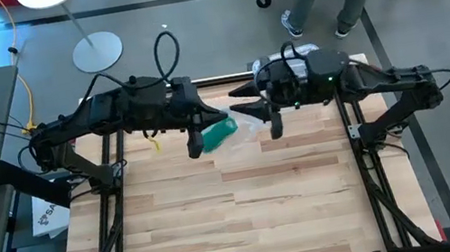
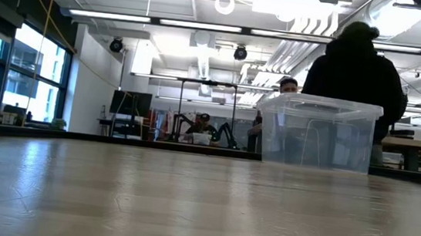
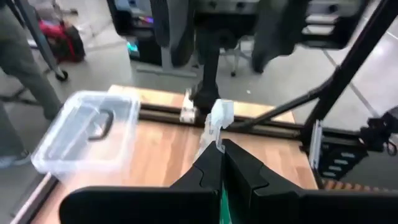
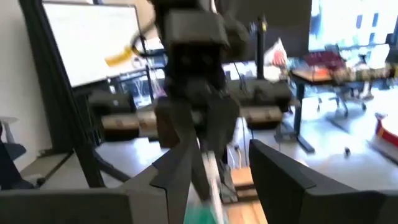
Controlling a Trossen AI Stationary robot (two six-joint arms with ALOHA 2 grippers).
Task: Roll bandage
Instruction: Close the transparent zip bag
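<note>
Up near the far edge of the table (image 1: 224, 227), both arms meet in the air. The left gripper (image 1: 197, 141) is pinched tight on the bandage (image 1: 220, 132), which sits in a see-through bag (image 1: 248, 127). The right gripper (image 1: 274, 123) has its jaws partly apart, right beside the bag. I think the bag could slip out and drop, since only one side pinches it. A clear box (image 1: 286, 53) sits close behind, so swinging back could bump it. The near side has lots of room.
</note>
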